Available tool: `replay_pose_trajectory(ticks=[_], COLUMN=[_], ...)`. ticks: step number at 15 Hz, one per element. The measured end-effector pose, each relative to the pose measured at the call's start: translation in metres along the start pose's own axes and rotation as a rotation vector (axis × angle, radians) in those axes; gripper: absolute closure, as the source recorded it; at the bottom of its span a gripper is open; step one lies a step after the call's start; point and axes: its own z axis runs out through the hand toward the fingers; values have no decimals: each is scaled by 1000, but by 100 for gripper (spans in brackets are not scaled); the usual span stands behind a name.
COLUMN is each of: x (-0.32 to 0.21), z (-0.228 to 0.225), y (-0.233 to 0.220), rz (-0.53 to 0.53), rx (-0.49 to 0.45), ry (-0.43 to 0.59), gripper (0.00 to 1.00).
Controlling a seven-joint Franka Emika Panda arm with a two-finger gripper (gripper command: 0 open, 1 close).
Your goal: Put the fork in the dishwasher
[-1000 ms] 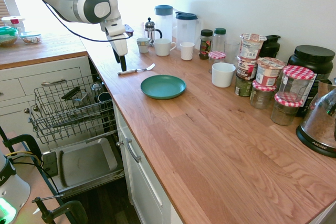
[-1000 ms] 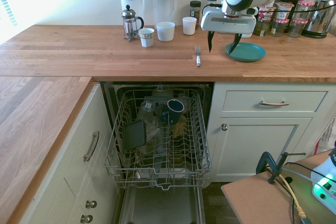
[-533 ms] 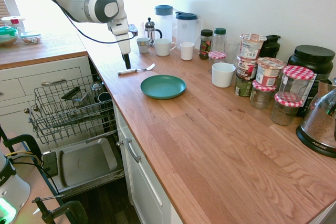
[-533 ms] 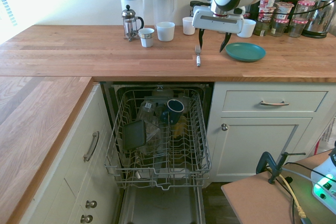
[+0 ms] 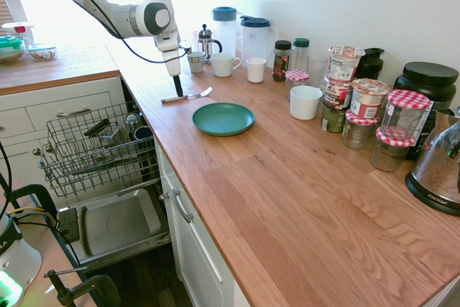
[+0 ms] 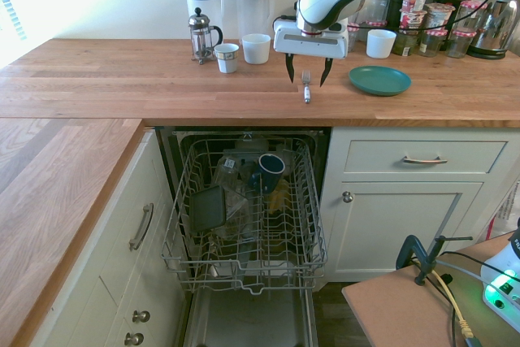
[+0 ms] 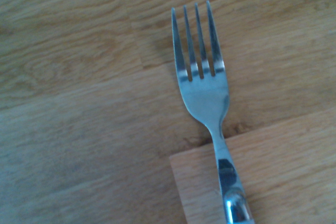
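Note:
The fork (image 6: pixel 306 87) lies flat on the wooden counter near its front edge, tines toward the wall; the wrist view shows the fork (image 7: pixel 202 93) from close above. My gripper (image 6: pixel 307 77) hangs open just over the fork's tine end, one finger on each side, not touching it. In the first exterior view the gripper (image 5: pixel 177 91) stands over the fork (image 5: pixel 188 95) near its handle end. Below the counter the dishwasher is open, its wire rack (image 6: pixel 248 217) pulled out with a dark mug and other items in it, and its door (image 5: pixel 115 224) folded down.
A teal plate (image 6: pixel 379 80) sits on the counter beside the fork. A French press (image 6: pixel 200 36), cups (image 6: pixel 256 48) and two pitchers stand behind it by the wall. Jars, tubs and a kettle (image 5: pixel 440 170) crowd the counter's far end. White drawers (image 6: pixel 422 160) flank the dishwasher.
The arm has swung from beside the teal plate to over the fork and come lower. The gripper stayed open. The fork has not moved.

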Motion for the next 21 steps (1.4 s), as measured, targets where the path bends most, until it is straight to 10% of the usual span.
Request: replay_pose_trajectory(ticks=[4,5,21], x=[2,1,-3], z=[12,14,21], y=[-10,-10,-13], rz=[19,19,30], rx=[-12,-14,-20], ry=[12,13,12], gripper=[0,100,100])
